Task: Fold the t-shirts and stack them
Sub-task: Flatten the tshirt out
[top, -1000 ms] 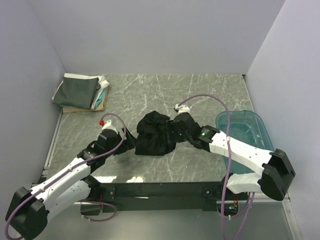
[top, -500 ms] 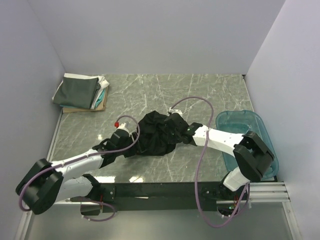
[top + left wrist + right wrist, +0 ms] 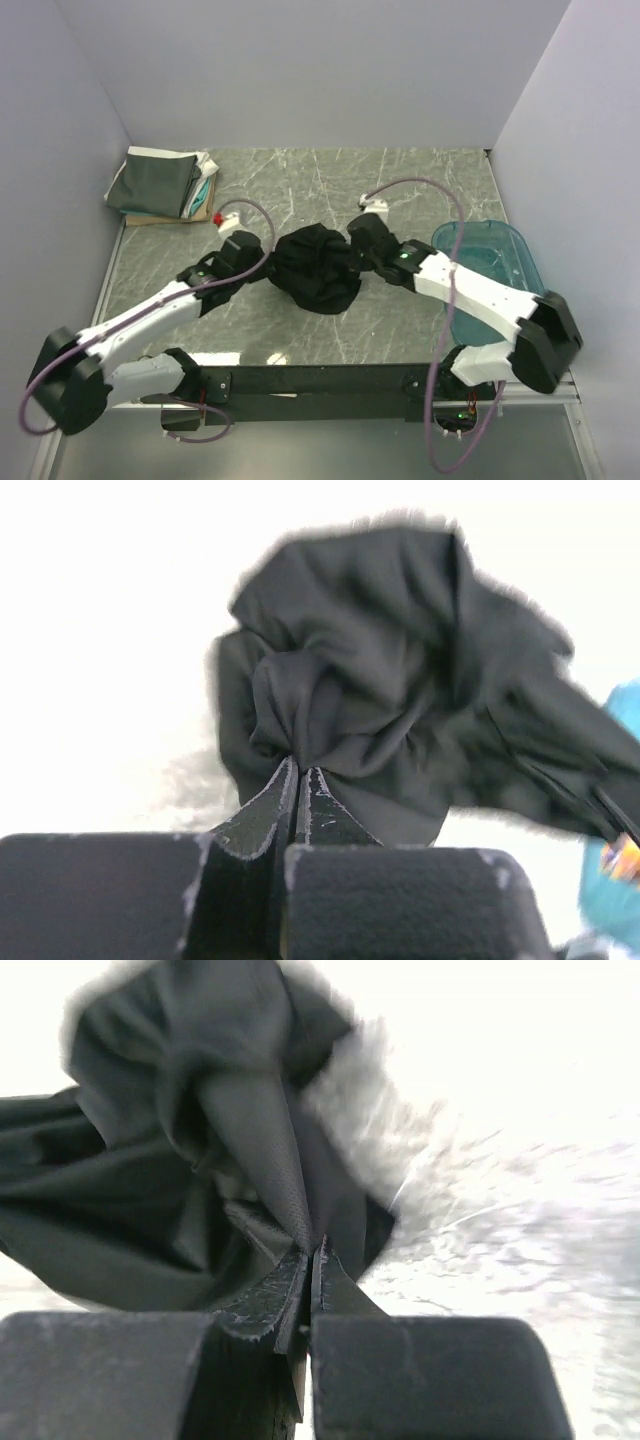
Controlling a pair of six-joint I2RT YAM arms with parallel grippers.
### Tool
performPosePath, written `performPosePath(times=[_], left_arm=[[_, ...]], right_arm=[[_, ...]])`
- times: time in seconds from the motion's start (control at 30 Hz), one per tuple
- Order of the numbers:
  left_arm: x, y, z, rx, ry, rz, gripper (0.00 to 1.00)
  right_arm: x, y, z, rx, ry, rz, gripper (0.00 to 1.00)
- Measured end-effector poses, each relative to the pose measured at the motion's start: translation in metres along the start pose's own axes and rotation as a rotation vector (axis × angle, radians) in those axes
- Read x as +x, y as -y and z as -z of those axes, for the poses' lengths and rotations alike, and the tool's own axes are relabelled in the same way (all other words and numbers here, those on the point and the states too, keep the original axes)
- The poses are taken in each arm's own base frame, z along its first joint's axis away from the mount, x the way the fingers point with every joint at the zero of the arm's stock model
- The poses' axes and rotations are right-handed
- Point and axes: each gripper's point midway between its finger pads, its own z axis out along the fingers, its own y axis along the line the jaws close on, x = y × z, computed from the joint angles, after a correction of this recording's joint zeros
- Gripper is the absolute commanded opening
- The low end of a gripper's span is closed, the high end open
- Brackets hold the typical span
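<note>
A crumpled black t-shirt (image 3: 318, 268) hangs bunched between my two arms over the middle of the marble table. My left gripper (image 3: 299, 770) is shut on a fold at its left side, the cloth (image 3: 390, 690) ballooning beyond the tips. On the shirt's right side, a tapering fold of the cloth (image 3: 255, 1130) is pinched in my shut right gripper (image 3: 313, 1252). In the top view the left gripper (image 3: 262, 262) and the right gripper (image 3: 356, 252) flank the bundle. A pile of folded t-shirts (image 3: 160, 183), dark grey on top, lies at the far left corner.
A translucent teal plastic tub (image 3: 495, 275) stands at the right edge, partly under my right arm. Grey walls close in the table on the left, back and right. Cables loop over both arms.
Both grippers have closed onto the black t-shirt, which was lying loose a second ago. The left arm reached in from the lower left; the bundle now sits gathered between the tips.
</note>
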Motion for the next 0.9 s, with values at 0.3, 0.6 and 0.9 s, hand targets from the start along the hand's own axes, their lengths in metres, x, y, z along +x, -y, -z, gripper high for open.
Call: performPosePath(times=[0.3, 0.6, 0.9], left_arm=[[-0.142, 0.039, 0.127, 0.070, 0.448, 0.142, 0.01], [-0.200, 0.060, 0.247, 0.302, 0.637, 0.241, 0.01], [-0.202, 0.075, 0.270, 0.402, 0.631, 0.197, 0.01]], right_arm=[[-0.111, 0.000, 0.127, -0.133, 0.368, -0.103, 0.00], [-0.145, -0.002, 0.258, -0.431, 0.603, -0.116, 0.00], [-0.134, -0.012, 0.291, -0.584, 0.609, -0.071, 0.00]])
